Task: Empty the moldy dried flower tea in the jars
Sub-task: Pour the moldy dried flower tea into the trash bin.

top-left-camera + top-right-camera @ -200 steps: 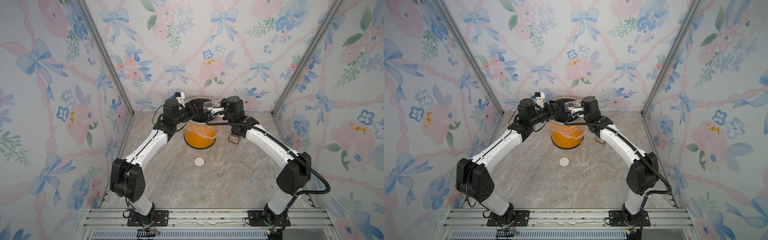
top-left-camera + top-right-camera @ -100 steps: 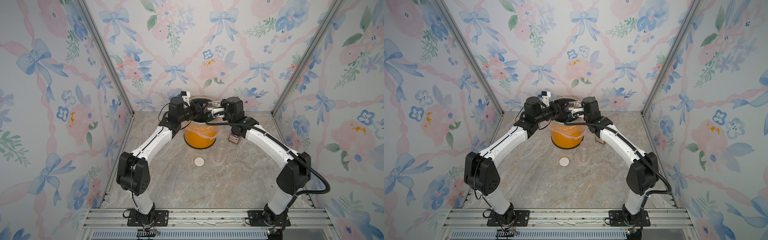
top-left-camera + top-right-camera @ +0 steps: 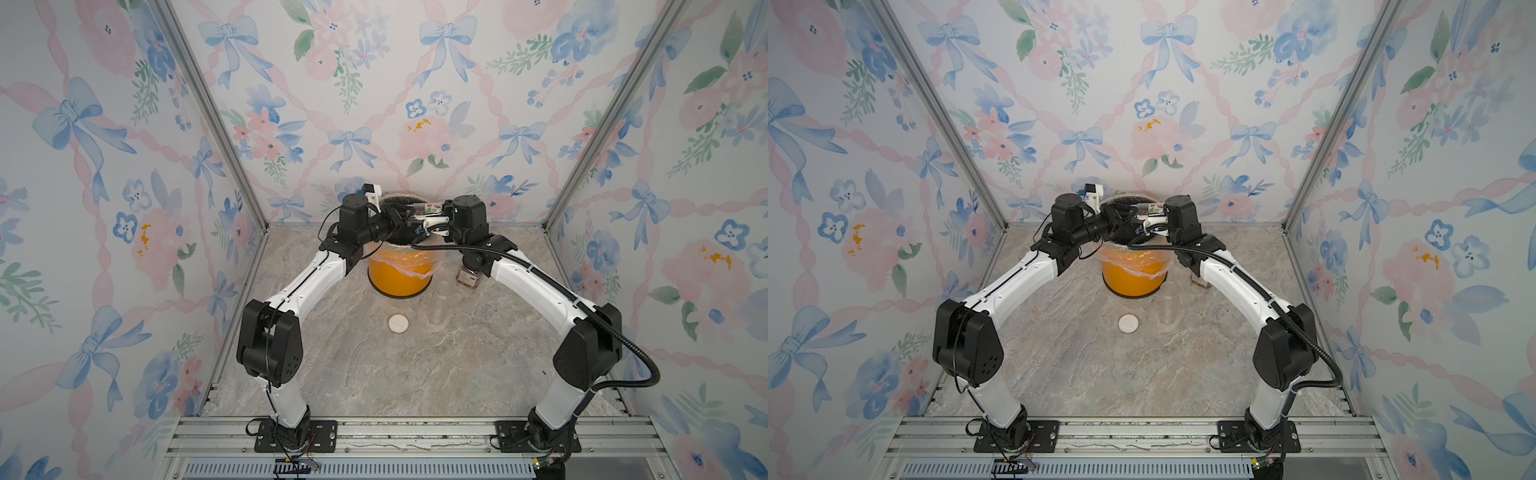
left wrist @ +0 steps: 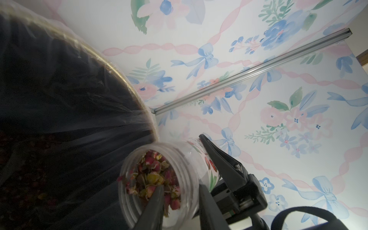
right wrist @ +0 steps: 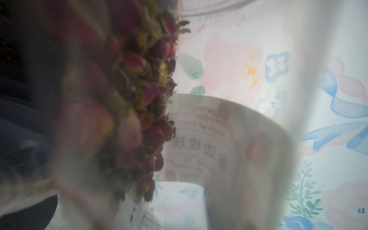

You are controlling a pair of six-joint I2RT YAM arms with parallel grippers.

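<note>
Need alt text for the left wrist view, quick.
An open labelled jar, lying sideways in the right gripper by the plastic-lined bin, shows dried flower buds at its mouth. The left gripper straddles the rim: one finger among the buds, one outside.

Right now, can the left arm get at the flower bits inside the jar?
Probably yes. The right gripper holds the jar on its side over the orange bin, lid off, mouth facing the left gripper; one of the left gripper's fingers is right at the flower bits.
</note>
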